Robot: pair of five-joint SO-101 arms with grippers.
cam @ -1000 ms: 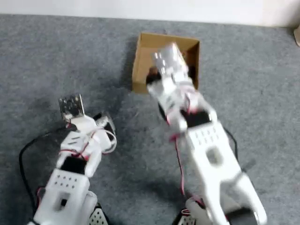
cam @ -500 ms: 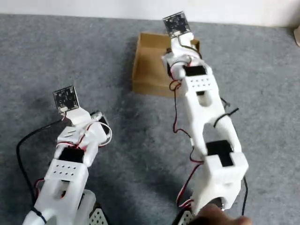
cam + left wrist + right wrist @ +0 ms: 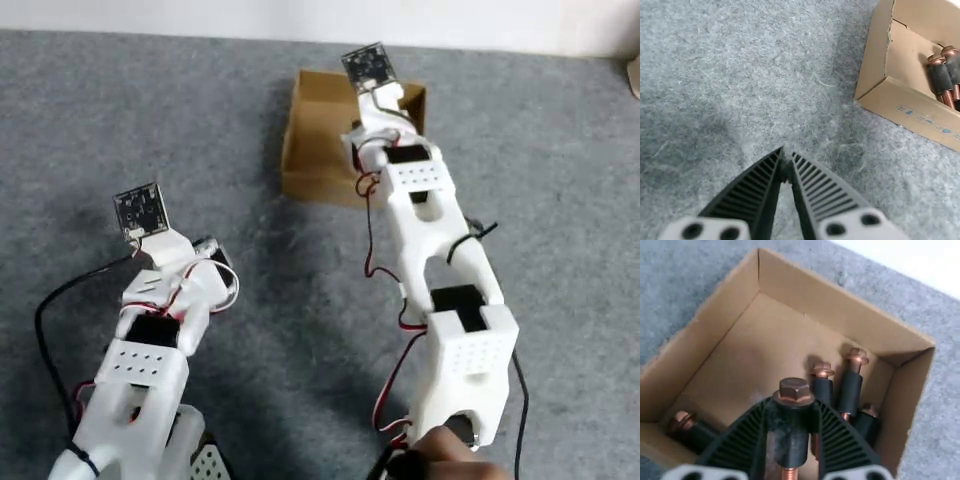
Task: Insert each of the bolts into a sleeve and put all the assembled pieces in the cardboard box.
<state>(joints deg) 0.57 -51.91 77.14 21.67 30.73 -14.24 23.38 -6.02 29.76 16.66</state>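
The right arm (image 3: pixel 415 185) covers only the right part of the cardboard box (image 3: pixel 312 185) in the high view, hiding some of its inside; over the box, the gripped bolt (image 3: pixel 793 390) has its tip cut off.

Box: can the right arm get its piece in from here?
Likely yes: the right gripper, shut on a sleeved bolt, hangs over the open box, with bare floor beside the pieces inside.

Desk (image 3: pixel 560 200) surface: a grey, felt-like mat with a fuzzy nap. In the left wrist view I note stray pale fibres (image 3: pixel 822 82) lying on it here and there. In the high view a white strip (image 3: pixel 300 18) runs along the far edge of the mat. A small tan object (image 3: pixel 634 72) pokes in at the right edge, just below that strip; I cannot tell what it is.
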